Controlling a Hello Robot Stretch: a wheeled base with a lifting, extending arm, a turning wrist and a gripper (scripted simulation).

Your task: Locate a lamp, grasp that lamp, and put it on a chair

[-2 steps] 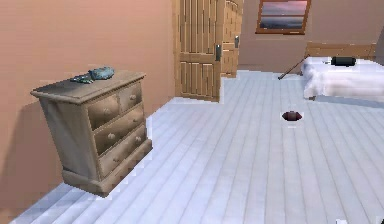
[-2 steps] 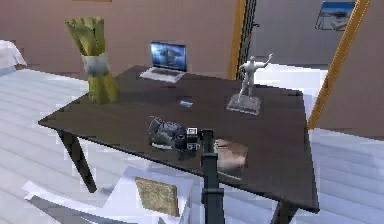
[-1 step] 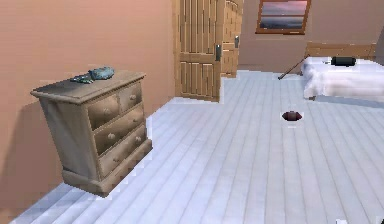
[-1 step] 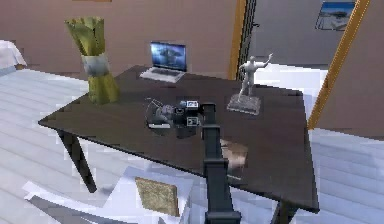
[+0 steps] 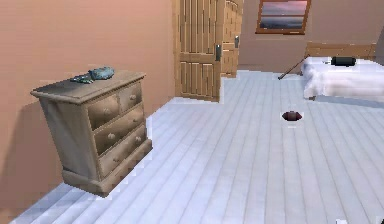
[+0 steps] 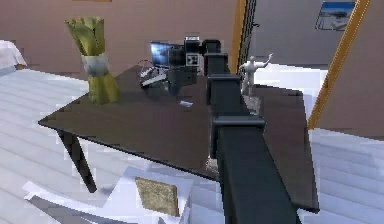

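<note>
Reaching over the dark surface (image 6: 140, 125) in the arm side view, jaws amid dark clutter (image 6: 163, 55) near its far edge: cannot tell their state, load, or any lamp. White chair (image 6: 152, 196) well nearer, at near edge. Forward: dresser (image 5: 95, 125), bed (image 5: 345, 78), wide bare floor (image 5: 230, 160).

A dark, square-sectioned arm (image 6: 245, 150) in stepped segments, ending in two small white squares (image 6: 191, 58) with black marks
</note>
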